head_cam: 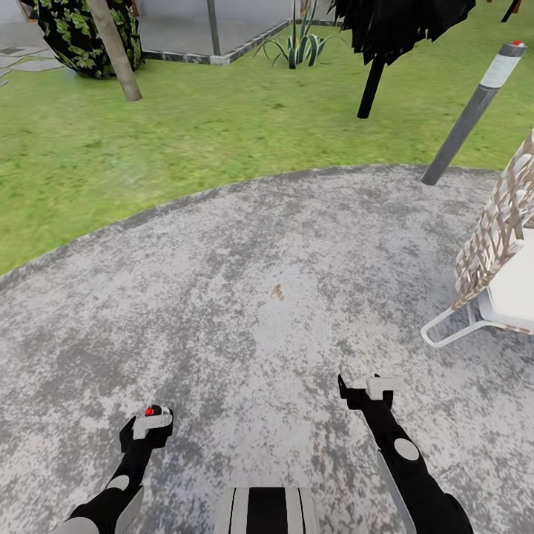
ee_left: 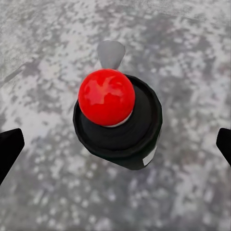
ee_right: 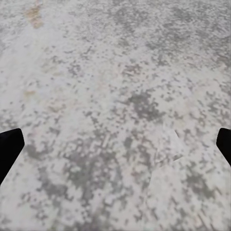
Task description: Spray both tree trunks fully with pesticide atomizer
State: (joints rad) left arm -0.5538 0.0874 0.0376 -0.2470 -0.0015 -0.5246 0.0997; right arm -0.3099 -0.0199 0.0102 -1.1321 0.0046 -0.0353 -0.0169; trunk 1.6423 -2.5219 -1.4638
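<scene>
While both arms hang low at the bottom of the head view over mottled grey paving (head_cam: 245, 297), the left claw (head_cam: 152, 423) is open around the pesticide atomizer (ee_left: 118, 122), a small dark bottle with a red cap (ee_left: 106, 96), seen close in the left wrist view. The right claw (head_cam: 371, 389) at lower right holds nothing, and its dark fingers (ee_right: 9, 149) sit far apart at the edges of the right wrist view. At the right edge stands a white woven chair (head_cam: 497, 252). Beyond the paving's curved edge lies the grass lawn (head_cam: 148, 141). At upper left a leaning tree trunk (head_cam: 115, 48) stands beside a leafy bush (head_cam: 70, 37); a grey pole (head_cam: 475, 111) slants at upper right.
</scene>
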